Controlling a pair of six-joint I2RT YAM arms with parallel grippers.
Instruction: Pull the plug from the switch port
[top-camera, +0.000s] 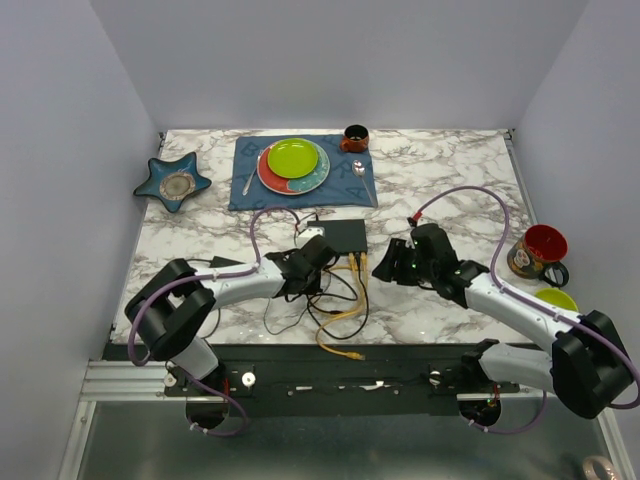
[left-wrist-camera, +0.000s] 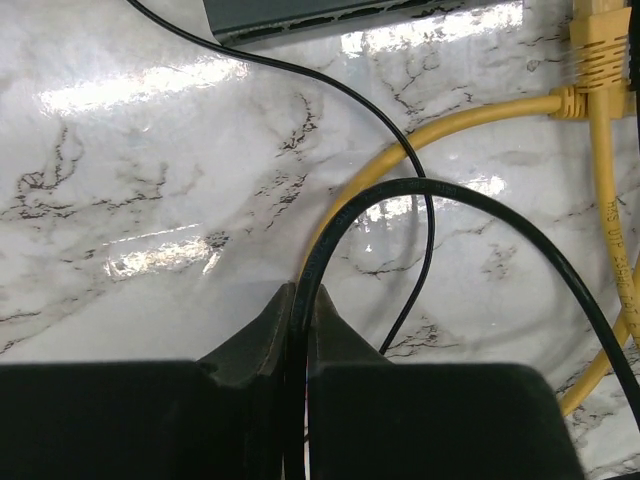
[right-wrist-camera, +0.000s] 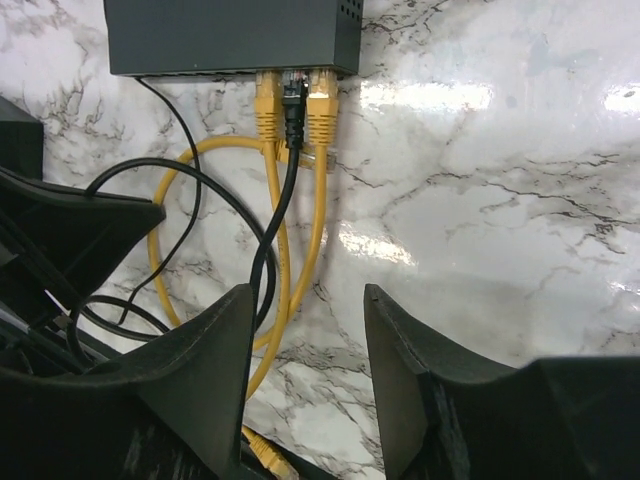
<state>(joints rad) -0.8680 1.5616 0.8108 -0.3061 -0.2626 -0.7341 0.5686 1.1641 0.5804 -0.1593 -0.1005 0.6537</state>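
We see the switch (top-camera: 345, 236) lying flat on the marble desk (top-camera: 440, 180), with a blue placemat (top-camera: 335, 197) just beyond it. On the switch's near edge, the black plug (right-wrist-camera: 292, 105) sits in its port between two yellow plugs (right-wrist-camera: 266, 105). Near-left of the switch, the left fingers (left-wrist-camera: 278, 325) are clenched on a black cable (left-wrist-camera: 430, 190). Near-right of the switch, the right fingers (right-wrist-camera: 225, 340) hang released, grasping nothing.

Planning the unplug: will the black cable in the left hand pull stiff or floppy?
Probably floppy: the black cable lies in loose curves, so slack likely goes first. Thin, pinched in the left hand, it might slip.
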